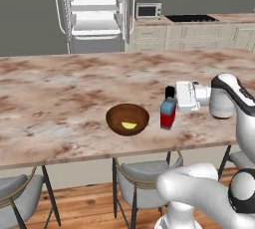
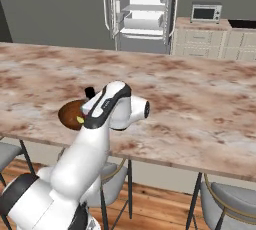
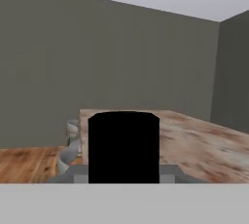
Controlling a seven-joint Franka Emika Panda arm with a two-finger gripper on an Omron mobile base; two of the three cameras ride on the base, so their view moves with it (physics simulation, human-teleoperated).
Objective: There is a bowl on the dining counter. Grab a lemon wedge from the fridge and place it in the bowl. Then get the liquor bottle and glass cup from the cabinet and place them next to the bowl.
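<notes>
The dark-brown wooden bowl (image 1: 127, 118) sits near the front edge of the dining counter (image 1: 60, 93), and a pale-yellow lemon wedge (image 1: 129, 125) lies inside it. Just right of the bowl stands the liquor bottle (image 1: 168, 115), upright, with a red body, blue upper part and black cap. My gripper (image 1: 171, 95) reaches in sideways from the right and is shut on the bottle's black cap. In the hand view the black cap (image 3: 123, 145) sits between my fingers. My arm covers only the right part of the bowl (image 2: 69, 112) in the right base view. The glass cup is out of view.
The fridge (image 1: 94, 11) stands open behind the counter, showing white shelves. A microwave (image 1: 148, 10) sits on the wall counter beside it. Grey-seated stools (image 1: 144, 175) are tucked under the counter's near edge. Bare counter stretches left of and behind the bowl.
</notes>
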